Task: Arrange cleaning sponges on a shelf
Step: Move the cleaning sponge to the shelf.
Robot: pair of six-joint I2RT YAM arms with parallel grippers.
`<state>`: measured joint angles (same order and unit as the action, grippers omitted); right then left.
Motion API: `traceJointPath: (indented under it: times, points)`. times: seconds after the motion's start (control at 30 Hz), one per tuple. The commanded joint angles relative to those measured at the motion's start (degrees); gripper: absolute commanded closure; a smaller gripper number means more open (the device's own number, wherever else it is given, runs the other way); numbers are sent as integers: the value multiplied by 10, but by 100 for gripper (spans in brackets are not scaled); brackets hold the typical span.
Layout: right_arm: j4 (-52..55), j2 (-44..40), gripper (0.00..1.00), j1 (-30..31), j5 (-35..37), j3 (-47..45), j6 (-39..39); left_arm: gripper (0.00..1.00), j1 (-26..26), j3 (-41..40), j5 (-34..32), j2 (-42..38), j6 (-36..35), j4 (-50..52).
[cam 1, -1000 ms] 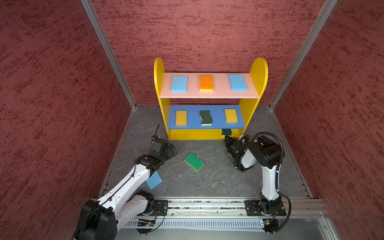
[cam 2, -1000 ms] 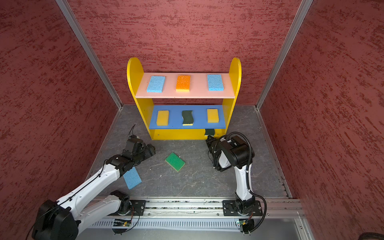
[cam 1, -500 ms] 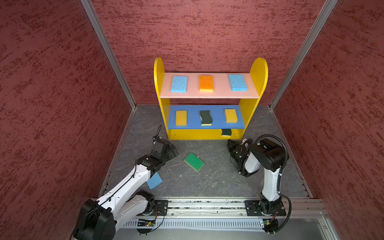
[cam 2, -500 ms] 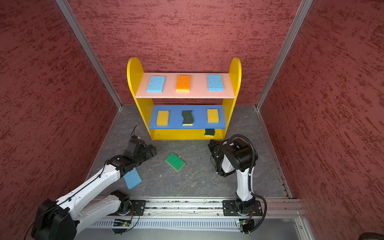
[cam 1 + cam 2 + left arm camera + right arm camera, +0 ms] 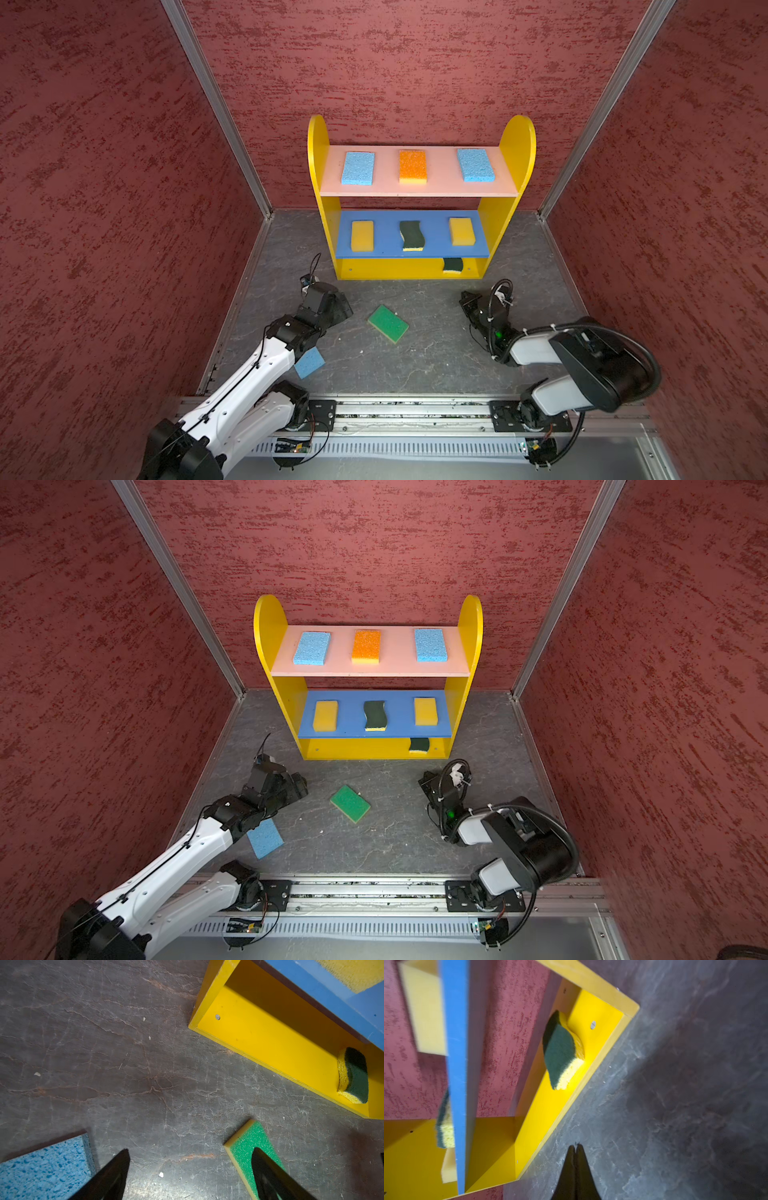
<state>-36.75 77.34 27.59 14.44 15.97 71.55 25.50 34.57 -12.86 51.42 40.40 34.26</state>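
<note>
Two sponges are left off the shelf [image 5: 515,158]. The bright green sponge [image 5: 387,323] lies flat and skewed near the middle of the tabletop [image 5: 415,374]. A light blue sponge [image 5: 309,362] lies closer to the front edge, toward the left front corner, partly under the left arm.

On the shelf, the pink top board [image 5: 419,189] carries blue, orange and blue pads. The blue middle board [image 5: 386,237] carries yellow, dark green wavy and yellow. The yellow bottom board [image 5: 386,270] holds one dark green wavy sponge [image 5: 452,265] at its right end, and the rest of it is bare.

The left jaws are spread wide and hold nothing. They hover low over the tabletop between the two loose pads, and in the left wrist view one tip overlaps the green one's corner [image 5: 247,1142]. The right jaws are pressed together and empty, just in front of the shelf's right end.

The green pad is probably next. It looks like light, soft foam with a rough scouring face, so slipping is unlikely (though it will squash under a hard pinch). The jaws should straddle its short width and grip the two long side faces low down, since it lies flat. Because it sits skewed, the wrist needs turning to match. A grip near one end would let the pad droop, which could catch the edge of the low bottom opening.
</note>
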Motion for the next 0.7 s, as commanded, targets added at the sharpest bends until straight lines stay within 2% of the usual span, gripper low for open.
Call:
traceJointPath:
  times: [0.0,0.43,0.67]
  points:
    - [171,-67,100,1,31,14,-45,8,5,19,8,-2,-9,27]
    - [447,-291,100,-1,102,57,-140,7,15,63,15,-4,-46,108]
    - [503,-375,87,-3,97,42,-167,6,18,67,25,-13,-46,146]
